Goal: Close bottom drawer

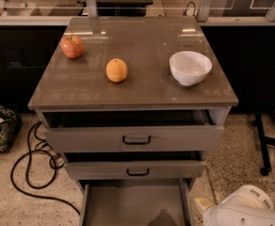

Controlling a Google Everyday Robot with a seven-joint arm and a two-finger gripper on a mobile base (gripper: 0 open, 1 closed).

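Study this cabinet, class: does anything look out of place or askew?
All three drawers stand open. The bottom drawer is pulled farthest out; the middle drawer and top drawer sit ajar. The gripper is out of view; only a white arm part shows at bottom right.

The bottom drawer [128, 204] stood pulled out toward the near side, showing its plain grey tray; the gripper was out of view.

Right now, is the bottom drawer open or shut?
Open: the bottom drawer is pulled far out, its grey tray showing. The tool is not in view; only the white arm shows lower right.
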